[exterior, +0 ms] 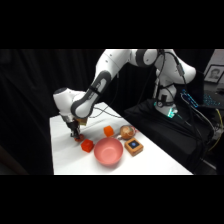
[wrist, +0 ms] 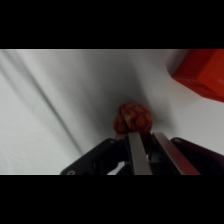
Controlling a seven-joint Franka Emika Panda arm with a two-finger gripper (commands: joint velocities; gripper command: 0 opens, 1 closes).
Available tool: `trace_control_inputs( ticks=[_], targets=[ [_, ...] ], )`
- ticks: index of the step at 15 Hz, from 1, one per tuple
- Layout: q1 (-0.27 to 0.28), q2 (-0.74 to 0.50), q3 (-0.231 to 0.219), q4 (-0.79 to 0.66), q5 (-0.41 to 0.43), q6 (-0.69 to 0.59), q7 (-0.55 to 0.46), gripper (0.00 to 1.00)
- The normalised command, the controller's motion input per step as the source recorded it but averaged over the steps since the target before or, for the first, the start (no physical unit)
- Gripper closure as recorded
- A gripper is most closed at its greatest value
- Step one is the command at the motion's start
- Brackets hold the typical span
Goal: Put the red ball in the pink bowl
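The gripper is sitting low on the white table, its fingers close together right at the red ball (whether they are squeezing it, I cannot tell). The pink bowl is waiting nearby, past a red cube.

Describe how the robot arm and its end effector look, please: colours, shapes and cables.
The arm has rounded white segments joined by dark grey or black joint sections. Its base stands at the upper right, where thin dark cables hang beside it. The end effector is small and black under a bulky white wrist. In the wrist view, a black linkage carries two flat, silver-grey metal fingers.
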Motion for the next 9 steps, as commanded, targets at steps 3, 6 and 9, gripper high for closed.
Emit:
trace_control_inputs(
  ticks=[3, 6, 9],
  targets=[
    [-0.023, 0.03, -0.002, 0.16, 0.085, -0.13, -0.01, 0.95],
    [-0.029, -0.1, 0.003, 0.04, 0.074, -0.17, -0.07, 0.95],
    [-0.065, -0.24, 0.054, -0.04, 0.091, -0.26, -0.18, 0.95]
  ],
)
